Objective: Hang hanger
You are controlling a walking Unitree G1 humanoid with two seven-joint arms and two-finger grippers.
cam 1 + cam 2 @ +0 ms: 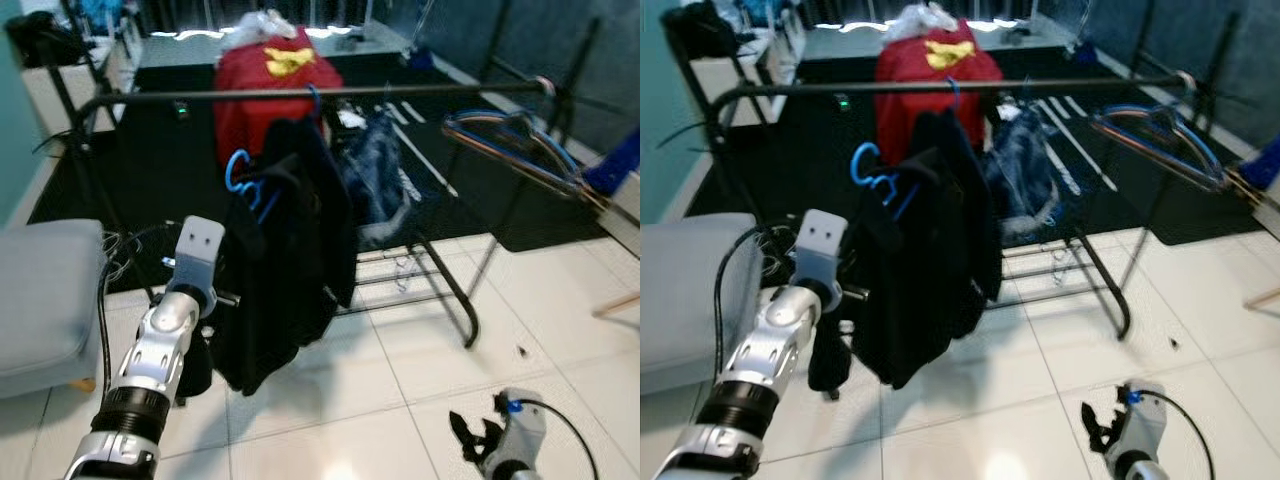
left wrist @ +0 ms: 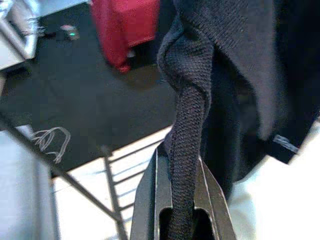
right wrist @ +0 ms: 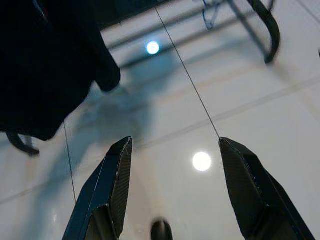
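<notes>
My left gripper pinches a fold of the black garment whose blue hanger sits below the rail; my right gripper hangs spread wide, empty.

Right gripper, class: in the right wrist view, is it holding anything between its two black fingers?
No. The right gripper has its fingers spread apart, with bare white floor tile showing between them.
</notes>
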